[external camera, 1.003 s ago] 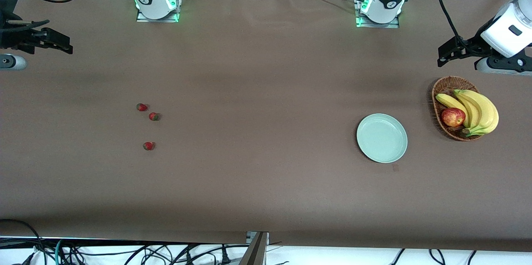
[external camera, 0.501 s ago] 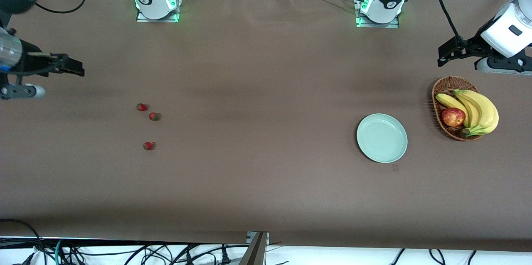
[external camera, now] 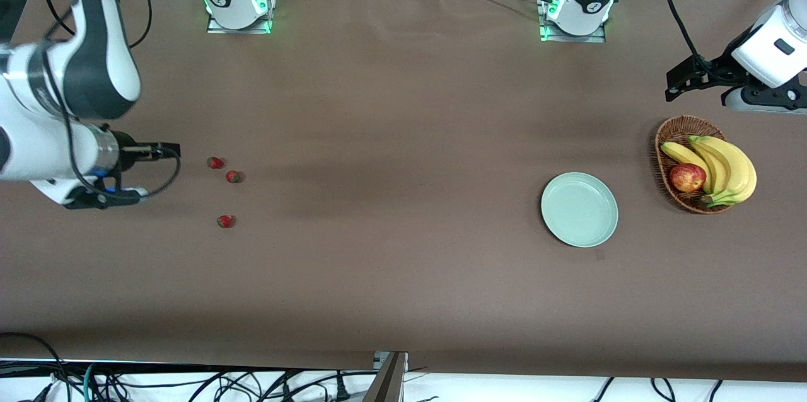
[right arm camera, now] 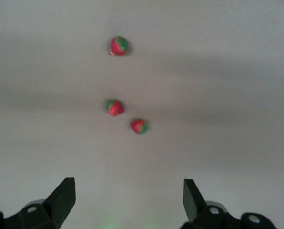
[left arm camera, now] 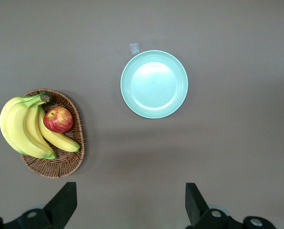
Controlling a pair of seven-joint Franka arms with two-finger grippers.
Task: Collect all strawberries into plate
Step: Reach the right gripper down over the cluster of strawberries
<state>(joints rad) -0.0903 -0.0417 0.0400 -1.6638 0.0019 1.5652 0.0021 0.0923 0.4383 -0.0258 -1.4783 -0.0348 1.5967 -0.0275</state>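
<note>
Three small red strawberries lie on the brown table toward the right arm's end: two close together (external camera: 215,162) (external camera: 234,176), one nearer the front camera (external camera: 225,221). The right wrist view shows them too (right arm camera: 115,107) (right arm camera: 139,126) (right arm camera: 119,46). My right gripper (external camera: 169,151) (right arm camera: 127,188) hangs open over bare table beside the pair, holding nothing. The pale mint-green plate (external camera: 579,209) (left arm camera: 154,84) sits empty toward the left arm's end. Over the table by the basket my left gripper (external camera: 676,83) (left arm camera: 130,191) waits open and empty.
A brown wicker basket (external camera: 672,130) (left arm camera: 61,168) with bananas (external camera: 728,166) (left arm camera: 20,129) and a red-yellow apple (external camera: 687,177) (left arm camera: 58,119) stands beside the plate, at the left arm's end. A small tape mark (external camera: 599,254) lies by the plate.
My right arm has swung in from the table's end toward the strawberries, and its gripper now hangs just beside them. The left arm, the plate and the berries have not moved.
</note>
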